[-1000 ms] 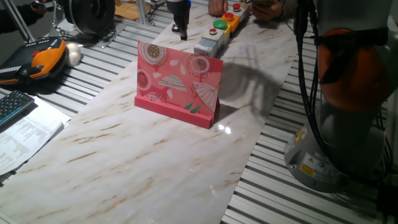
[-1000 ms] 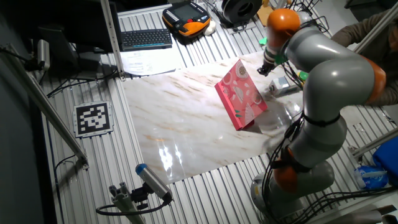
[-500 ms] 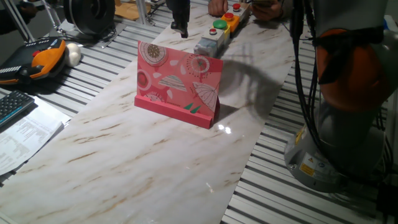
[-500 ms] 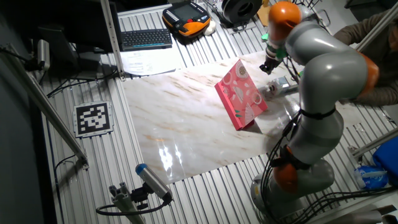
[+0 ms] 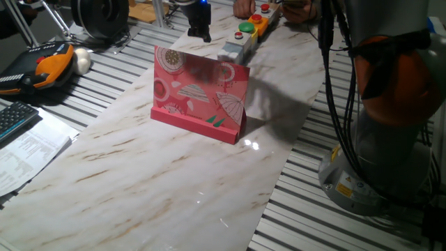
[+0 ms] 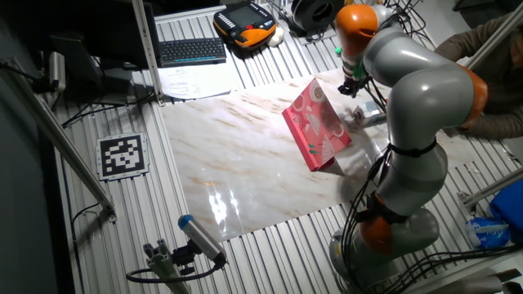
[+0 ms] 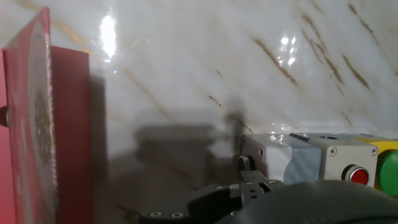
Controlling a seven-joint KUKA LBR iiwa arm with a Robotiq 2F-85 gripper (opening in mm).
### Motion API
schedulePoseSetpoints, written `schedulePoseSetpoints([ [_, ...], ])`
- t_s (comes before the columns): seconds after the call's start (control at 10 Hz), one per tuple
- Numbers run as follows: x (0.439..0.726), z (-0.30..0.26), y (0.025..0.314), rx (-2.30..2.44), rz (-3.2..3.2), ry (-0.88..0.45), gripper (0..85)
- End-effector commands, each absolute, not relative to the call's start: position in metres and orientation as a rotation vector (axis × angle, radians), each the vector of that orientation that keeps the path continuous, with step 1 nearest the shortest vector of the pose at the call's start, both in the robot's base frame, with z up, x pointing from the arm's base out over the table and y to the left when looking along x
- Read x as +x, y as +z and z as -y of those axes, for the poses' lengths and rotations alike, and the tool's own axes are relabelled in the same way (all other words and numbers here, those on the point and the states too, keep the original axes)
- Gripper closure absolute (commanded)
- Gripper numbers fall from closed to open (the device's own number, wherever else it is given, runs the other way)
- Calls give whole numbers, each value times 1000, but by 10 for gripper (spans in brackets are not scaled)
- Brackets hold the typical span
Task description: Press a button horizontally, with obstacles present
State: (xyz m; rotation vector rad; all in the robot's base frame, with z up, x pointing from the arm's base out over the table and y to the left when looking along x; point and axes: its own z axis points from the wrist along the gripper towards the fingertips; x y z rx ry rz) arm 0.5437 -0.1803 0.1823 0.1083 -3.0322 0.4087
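Observation:
A row of button boxes [image 5: 237,49] lies at the far end of the marble top, a grey one in front and a yellow one behind with a green button [image 5: 245,28] and a red button [image 5: 256,19]. In the hand view the grey box [image 7: 267,158] shows a small round stub [image 7: 241,163] on its end face, close ahead of the hand. The obstacles are one upright pink-red patterned board [image 5: 198,94] on a pink base strip [image 7: 71,124]. My gripper [image 5: 200,31] hangs behind the board, left of the boxes. Its fingertips are not clearly visible.
An orange-and-black pendant [image 5: 49,66], a keyboard [image 5: 17,118] and papers [image 5: 31,150] lie on the slatted table at the left. A person's hands [image 5: 244,7] rest at the far edge behind the boxes. The arm's base [image 5: 376,160] stands at the right.
The arm's upper joints have swung to the left. The gripper has turned slightly but stayed in place behind the board. The board and button boxes have not moved.

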Motion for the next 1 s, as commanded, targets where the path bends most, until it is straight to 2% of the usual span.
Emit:
schedulePoseSetpoints([
  [0.0,542,182,175,112,3035,391,850],
  [0.6,529,194,124,181,3096,423,850],
  [0.9,528,197,114,184,3101,397,850],
])
